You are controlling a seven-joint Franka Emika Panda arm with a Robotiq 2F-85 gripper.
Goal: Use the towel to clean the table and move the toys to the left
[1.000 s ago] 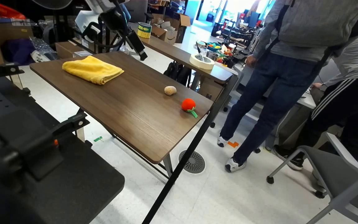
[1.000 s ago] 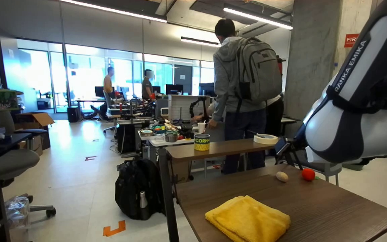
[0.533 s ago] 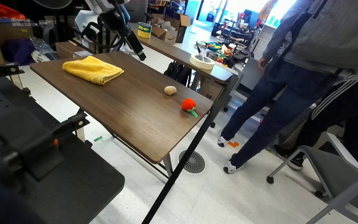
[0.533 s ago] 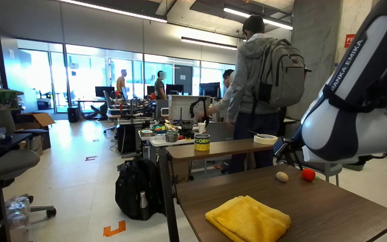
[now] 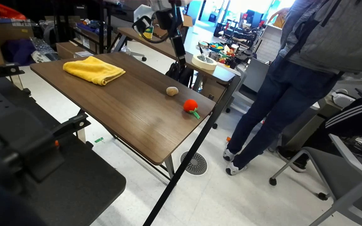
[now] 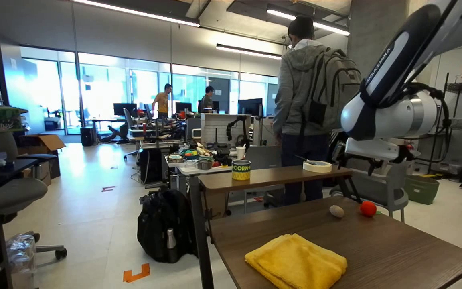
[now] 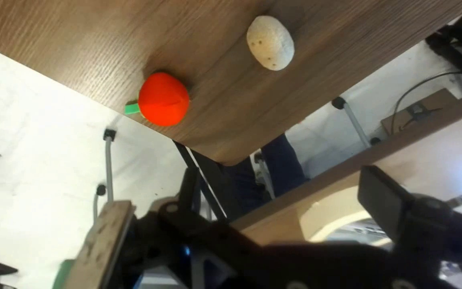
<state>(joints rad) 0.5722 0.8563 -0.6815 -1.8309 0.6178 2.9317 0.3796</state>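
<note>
1. In an exterior view I'm peering down at a slant across the dark brown wood-grain table, with a dark grey desk right up close at lower left.
2. In an exterior view I'm shooting roughly level into the room from a bit above table height, folded bright yellow cloth towel up front.
3. My wrist cam points steeply down, pretty close to the round red-and-green toy and speckled tan oval toy.
4. Both exterior views share the table, towel and toys; my wrist feed overlaps them at the toys' corner.
</note>
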